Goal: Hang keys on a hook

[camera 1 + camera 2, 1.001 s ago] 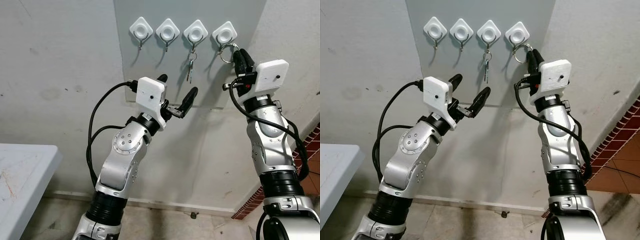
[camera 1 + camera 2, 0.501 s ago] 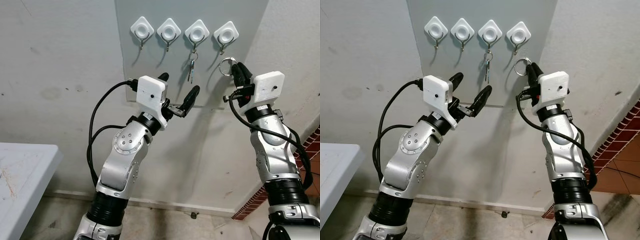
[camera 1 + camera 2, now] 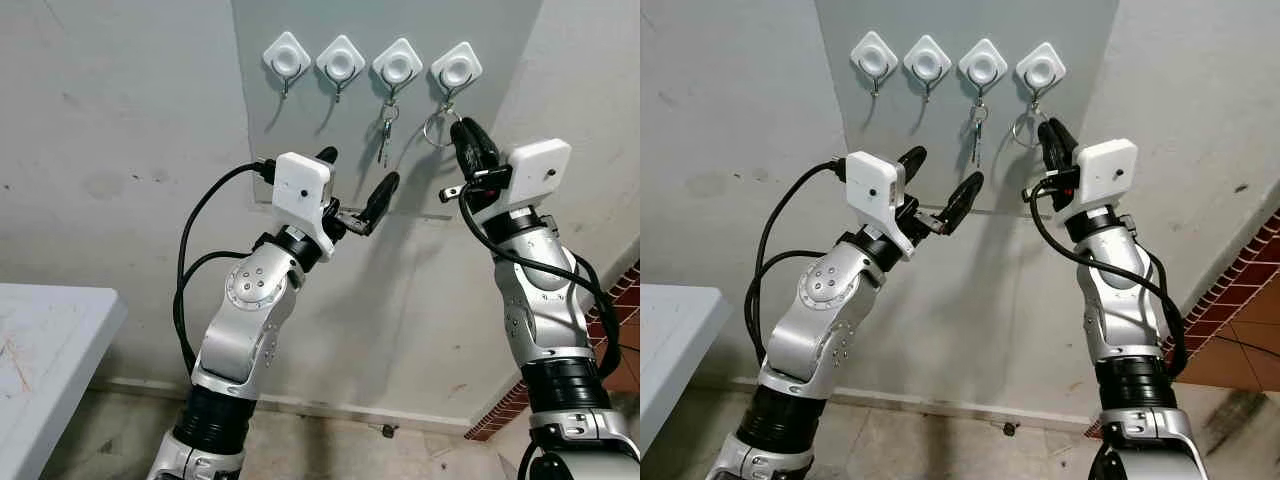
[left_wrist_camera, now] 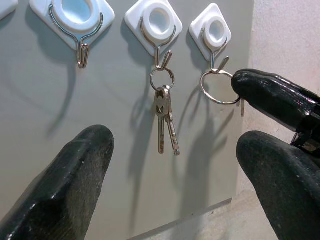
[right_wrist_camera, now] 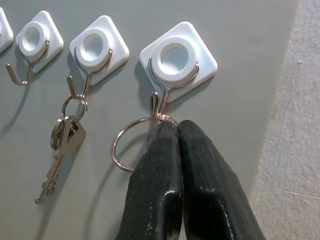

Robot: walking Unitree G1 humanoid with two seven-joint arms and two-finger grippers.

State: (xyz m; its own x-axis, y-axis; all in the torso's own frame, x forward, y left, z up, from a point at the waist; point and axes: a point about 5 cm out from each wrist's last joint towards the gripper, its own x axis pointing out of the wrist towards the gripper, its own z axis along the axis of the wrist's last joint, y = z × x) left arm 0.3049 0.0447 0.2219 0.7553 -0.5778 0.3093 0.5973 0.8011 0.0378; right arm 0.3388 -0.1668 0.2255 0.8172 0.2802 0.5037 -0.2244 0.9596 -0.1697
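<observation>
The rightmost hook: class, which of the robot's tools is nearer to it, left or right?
Right. The right tool pinches a key ring just under the rightmost hook; the left tool hangs open, lower and off to the left.

Head stereo pair faces the wall, angled down, with the hooks (image 3: pixel 371 68) at twelve o'clock; both wrist cameras sit close, sharing the hanging keys (image 4: pixel 164 116) and rightmost hook (image 5: pixel 175 65).

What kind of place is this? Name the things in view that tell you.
Probably a home entryway or utility corner: a grey panel with four white wall hooks, a bunch of keys on one, bare plaster wall, tiled floor and a white table.
</observation>
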